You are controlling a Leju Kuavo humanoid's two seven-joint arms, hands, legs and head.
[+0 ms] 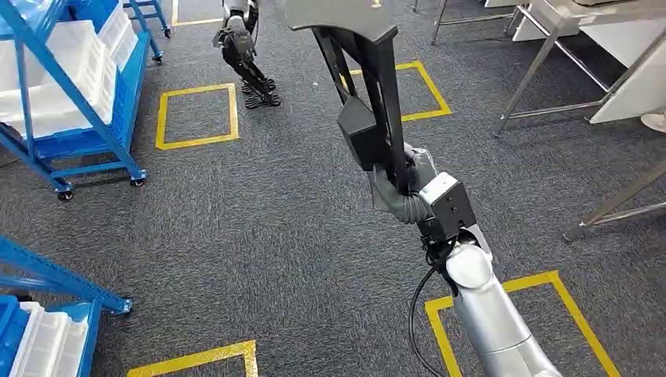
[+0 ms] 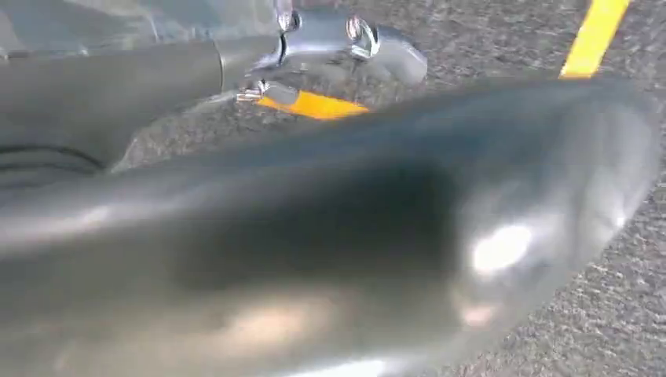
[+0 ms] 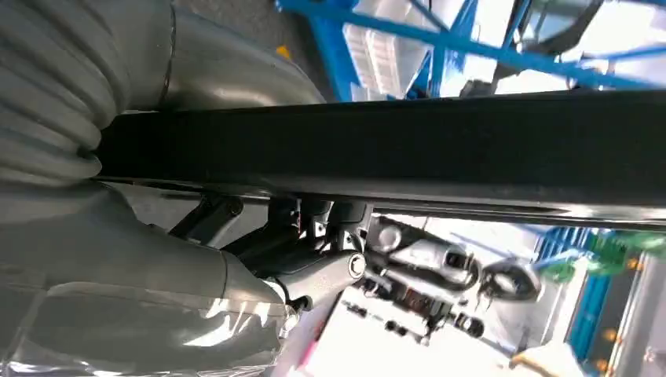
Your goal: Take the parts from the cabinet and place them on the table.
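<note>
A long black part (image 1: 378,94), a bar with a boxy block and a flat plate at its far end, stands tilted over the grey carpet in the head view. My right hand (image 1: 402,184) grips its lower end, arm raised in front of me. In the right wrist view the black bar (image 3: 440,149) runs across the picture, and the right hand (image 3: 149,298) wraps it from both sides. The left wrist view looks down at the carpet. Grey pieces of my left hand (image 2: 157,71) blur there, and how its fingers lie I cannot tell.
Blue wheeled racks with white bins (image 1: 75,75) stand at the far left, another rack (image 1: 47,322) near left. A metal-legged table (image 1: 620,47) is at the far right. Another robot's legs (image 1: 250,67) stand ahead. Yellow floor squares (image 1: 196,115) mark the carpet.
</note>
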